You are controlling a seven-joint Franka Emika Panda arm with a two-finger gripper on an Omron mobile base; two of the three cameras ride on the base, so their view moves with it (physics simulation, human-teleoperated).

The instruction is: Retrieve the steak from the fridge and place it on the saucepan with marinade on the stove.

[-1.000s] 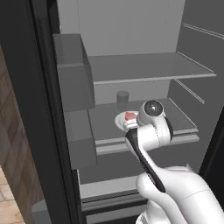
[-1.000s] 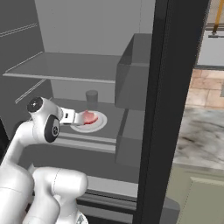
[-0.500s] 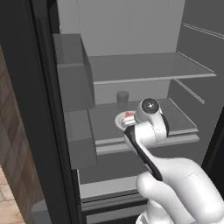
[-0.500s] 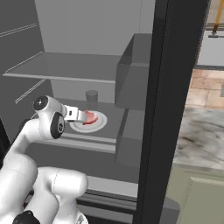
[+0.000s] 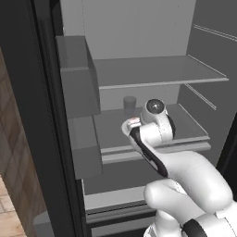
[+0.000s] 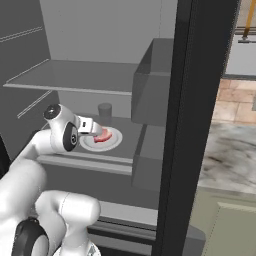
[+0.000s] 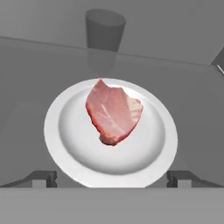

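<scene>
Pink-red and probably soft and slick, the steak (image 7: 113,115) lies on a white plate (image 7: 65,144) on the fridge (image 5: 152,74) shelf, best pinched across its thick middle by the gripper (image 7: 111,178), its fingers (image 7: 43,178) spread wide apart just short of it.

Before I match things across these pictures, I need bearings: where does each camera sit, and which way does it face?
Left base view: behind the arm's left, facing the fridge; arm rises lower right.
Right base view: behind its right; arm lower left; steak on white plate.
Hand view: on the hand, facing the steak; open gripper.
Shared: grey cup, shelf.
</scene>
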